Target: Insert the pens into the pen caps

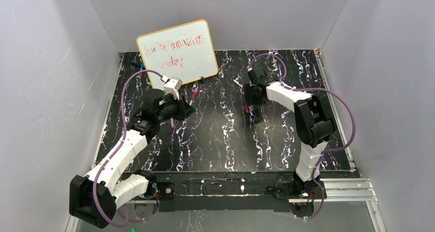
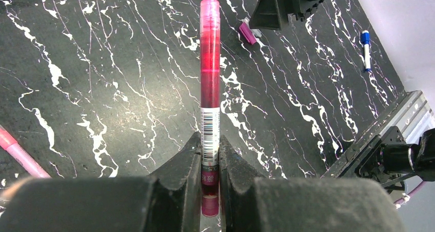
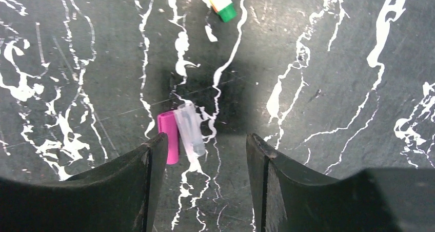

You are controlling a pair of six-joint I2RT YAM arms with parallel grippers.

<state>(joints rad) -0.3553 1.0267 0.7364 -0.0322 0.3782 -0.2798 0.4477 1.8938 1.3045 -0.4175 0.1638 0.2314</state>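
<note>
Overhead, a black tabletop veined with white marbling point(image 1: 215, 145) is seen closed in by pale matte walls point(image 1: 51, 62) on three sides, with an aluminium rail point(image 1: 349, 188) along the near right edge; the middle of the surface lies open between the two arms. A white dry-erase board with an orange rounded frame point(image 1: 179, 50) is propped at the far left, close behind the left gripper point(image 2: 209, 139). That gripper's black moulded fingers are clenched on the tail of a slender pink-red translucent pen with a barcode label point(image 2: 210, 62), which is held straight out over the table, its free end reaching toward the back of the table. The right gripper point(image 3: 206, 139) is spread wide, low over the table. A stubby magenta plastic pen cap point(image 3: 169, 137) lies flat between its fingers, tight against one finger's inner edge; whether they touch cannot be told. A short clear plastic tube point(image 3: 190, 134) lies against the cap's other side, and open room is left beyond it up to the other finger. A white marker with a green end point(image 3: 219, 0) lies further off, and a blue-tipped marker point(image 2: 366, 50) is seen well apart, near the table's edge.
</note>
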